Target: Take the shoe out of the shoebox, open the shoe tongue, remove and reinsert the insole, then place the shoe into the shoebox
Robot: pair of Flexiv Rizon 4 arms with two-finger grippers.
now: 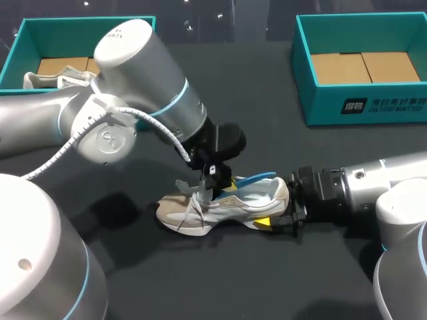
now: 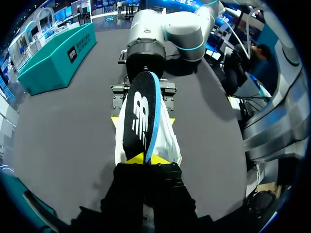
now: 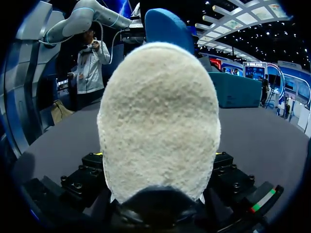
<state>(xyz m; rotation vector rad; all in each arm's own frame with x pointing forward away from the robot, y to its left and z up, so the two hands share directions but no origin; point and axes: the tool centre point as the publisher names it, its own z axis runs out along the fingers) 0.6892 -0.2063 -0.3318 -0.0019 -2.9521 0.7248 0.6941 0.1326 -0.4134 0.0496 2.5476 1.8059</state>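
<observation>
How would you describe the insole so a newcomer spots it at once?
In the middle of the dark table, a beige-and-white sneaker sits with its heel in the right gripper. The insole sticks out of the shoe's opening, pinched by the left gripper. It is the only thin flat piece there: black on top with a bright blue edge, against the pale shoe.

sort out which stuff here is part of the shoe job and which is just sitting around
In the job:
shoe, held at the heel by the right gripper
insole, pinched in the left gripper
empty shoebox, probably where the shoe goes back

Lying about:
second shoebox
other shoe inside it
</observation>
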